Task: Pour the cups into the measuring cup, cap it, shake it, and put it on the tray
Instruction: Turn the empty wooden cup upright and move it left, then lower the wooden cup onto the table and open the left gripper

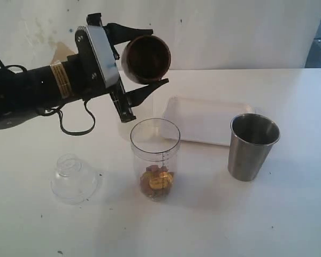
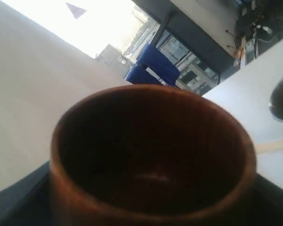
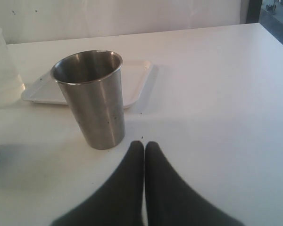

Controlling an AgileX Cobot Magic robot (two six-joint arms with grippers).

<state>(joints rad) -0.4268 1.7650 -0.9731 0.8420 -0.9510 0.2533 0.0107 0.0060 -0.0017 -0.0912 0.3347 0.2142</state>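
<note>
Far left: clear domed lid (image 1: 74, 178) lay on the table (image 1: 289, 214), off the measuring cup, so capping was not done. Left gripper (image 1: 156, 56) clamped the wooden cup (image 1: 146, 59), which was tipped on its side above the measuring cup (image 1: 155, 160). Gold-brown pieces sat in the measuring cup's bottom. The wooden cup's inside looked dark, likely emptied. Tray (image 1: 203, 115) lay behind, the measuring cup not on it. Right: steel tumbler (image 1: 252, 147) stood upright, seemingly unpoured. Right gripper (image 3: 144, 147) was shut, empty, well away from the tumbler. Remaining: second pour, cap, shake, tray.
</note>
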